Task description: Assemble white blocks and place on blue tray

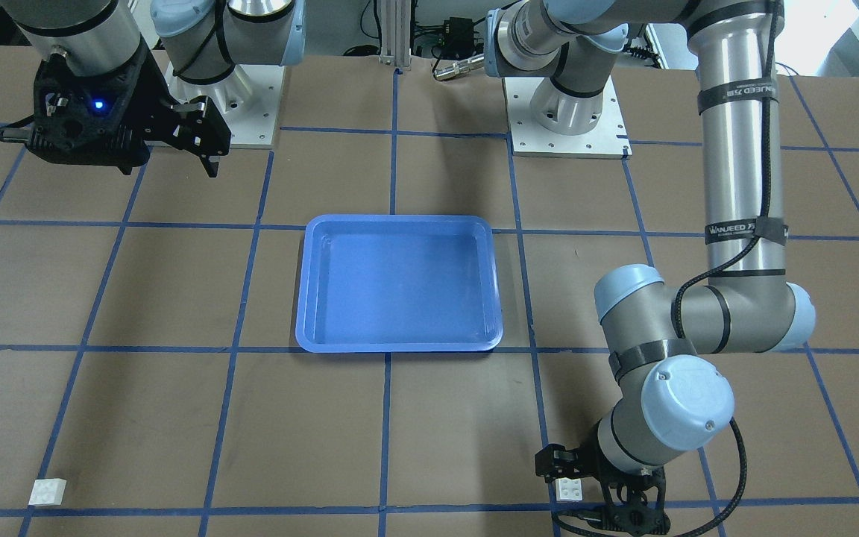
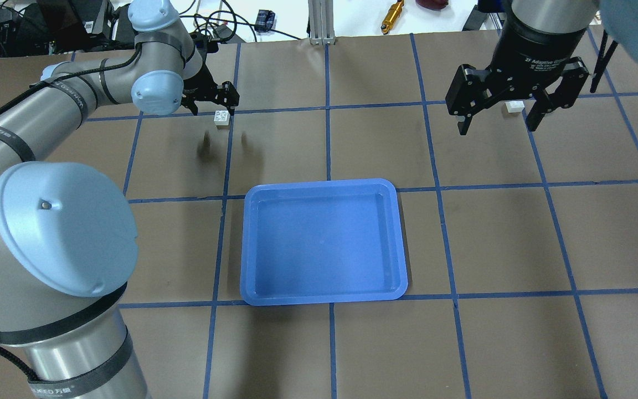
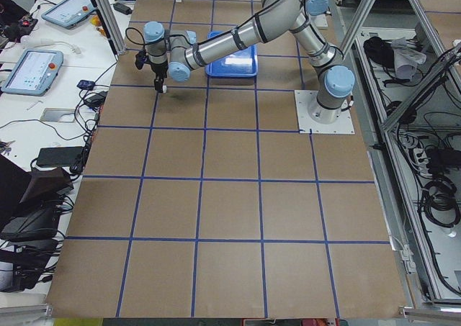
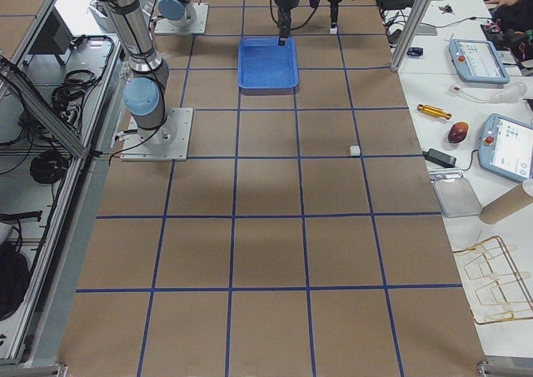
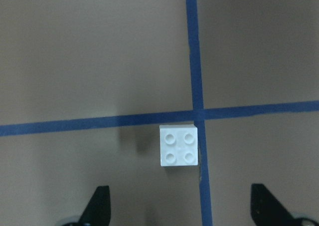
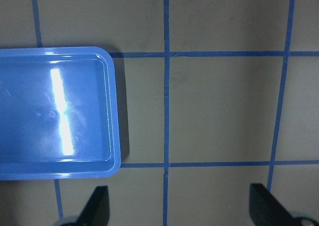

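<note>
Overhead exterior view counts two white blocks, one blue tray (image 2: 323, 244) and two arms with a gripper each, all over a brown table (image 2: 518, 343) marked into squares by blue tape lines (image 2: 327, 138).

The tray lies flat near the middle of the table. Both blocks sit on the table outside it, apart from each other, one on each side and not joined.

The first block (image 2: 221, 118) rests studs up on the robot's left, beyond the tray's far left corner. In the left wrist view it shows four studs and sits tucked into a corner of a tape crossing, its edges against the two tape lines. The left gripper (image 5: 182, 208) hangs over it with its jaws spread wide and holding nothing. The block shows between the two dark fingertips (image 5: 99, 208), and neither touches it.

The second block (image 1: 48, 491) lies on the robot's right, well apart from the tray, close to a tape line. The right gripper (image 2: 496, 127) is raised high above the table, fingers pointing down and parted, with nothing between them. Its wrist camera looks down on two rounded corners of the tray and the taped squares beside it, and shows no block.
</note>
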You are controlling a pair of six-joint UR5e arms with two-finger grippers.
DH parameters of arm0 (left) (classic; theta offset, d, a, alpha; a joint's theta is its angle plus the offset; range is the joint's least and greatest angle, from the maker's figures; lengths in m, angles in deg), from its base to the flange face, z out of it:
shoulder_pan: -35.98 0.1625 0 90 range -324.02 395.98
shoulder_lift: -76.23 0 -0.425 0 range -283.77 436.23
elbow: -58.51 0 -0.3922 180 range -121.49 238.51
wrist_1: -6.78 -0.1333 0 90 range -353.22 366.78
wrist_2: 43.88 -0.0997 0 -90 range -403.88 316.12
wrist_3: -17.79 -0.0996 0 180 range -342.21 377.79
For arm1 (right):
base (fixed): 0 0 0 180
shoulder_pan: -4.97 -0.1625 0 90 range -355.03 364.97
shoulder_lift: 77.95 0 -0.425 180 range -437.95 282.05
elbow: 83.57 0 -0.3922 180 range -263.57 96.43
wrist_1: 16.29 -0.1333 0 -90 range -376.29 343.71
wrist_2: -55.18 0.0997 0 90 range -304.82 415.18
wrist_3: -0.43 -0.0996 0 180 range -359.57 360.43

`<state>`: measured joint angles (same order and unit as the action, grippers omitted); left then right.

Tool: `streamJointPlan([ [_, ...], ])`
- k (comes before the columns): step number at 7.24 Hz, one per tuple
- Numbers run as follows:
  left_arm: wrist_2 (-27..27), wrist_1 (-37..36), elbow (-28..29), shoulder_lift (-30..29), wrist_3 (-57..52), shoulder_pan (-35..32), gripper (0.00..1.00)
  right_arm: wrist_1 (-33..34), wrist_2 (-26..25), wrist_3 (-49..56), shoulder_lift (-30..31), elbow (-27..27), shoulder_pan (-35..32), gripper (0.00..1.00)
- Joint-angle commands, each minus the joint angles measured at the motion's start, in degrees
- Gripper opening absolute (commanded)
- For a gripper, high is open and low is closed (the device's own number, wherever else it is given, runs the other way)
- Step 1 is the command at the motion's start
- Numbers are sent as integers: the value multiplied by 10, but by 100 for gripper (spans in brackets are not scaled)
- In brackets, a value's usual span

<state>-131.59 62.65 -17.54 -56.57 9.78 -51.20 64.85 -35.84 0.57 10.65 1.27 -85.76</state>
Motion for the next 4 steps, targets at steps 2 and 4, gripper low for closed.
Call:
streamJointPlan([
  [2, 1, -18, -1, -20, -1, 0, 100, 3, -2, 108, -7, 1, 19, 100],
  [4, 0, -19, -1, -20, -5, 0, 93, 3, -2, 228, -13, 2, 57, 100],
])
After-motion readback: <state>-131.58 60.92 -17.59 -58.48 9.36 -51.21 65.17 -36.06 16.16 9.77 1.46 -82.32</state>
